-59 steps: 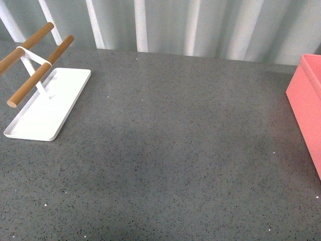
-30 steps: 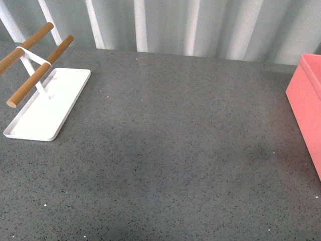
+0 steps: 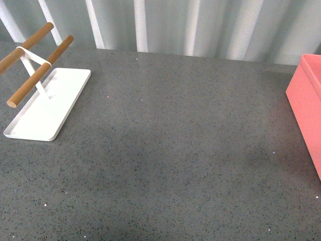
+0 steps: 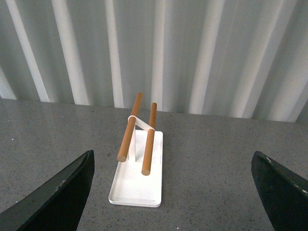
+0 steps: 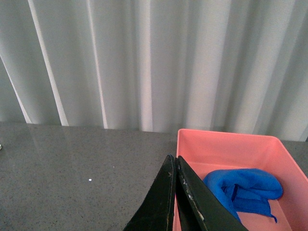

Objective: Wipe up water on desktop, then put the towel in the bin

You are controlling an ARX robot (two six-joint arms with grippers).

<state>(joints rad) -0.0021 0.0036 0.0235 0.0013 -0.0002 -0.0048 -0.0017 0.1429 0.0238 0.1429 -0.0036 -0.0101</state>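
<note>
Grey desktop [image 3: 175, 150]: left gripper [image 4: 173, 192] splayed, empty; right gripper [image 5: 177, 192] clenched, empty; one towel [image 5: 245, 190] in one bin [image 5: 226, 147].

Left end effector [image 4: 173, 192]: two matte black, wedge-shaped fingers [image 4: 57, 195] tapering to blunt tips; edges show faint pale scuffs and specks. Right end effector [image 5: 177, 192]: two matte black, blade-like fingers [image 5: 161, 204] narrowing to slim points, edges worn with small light flecks. No part of the robot's body appears in the front view.
</note>
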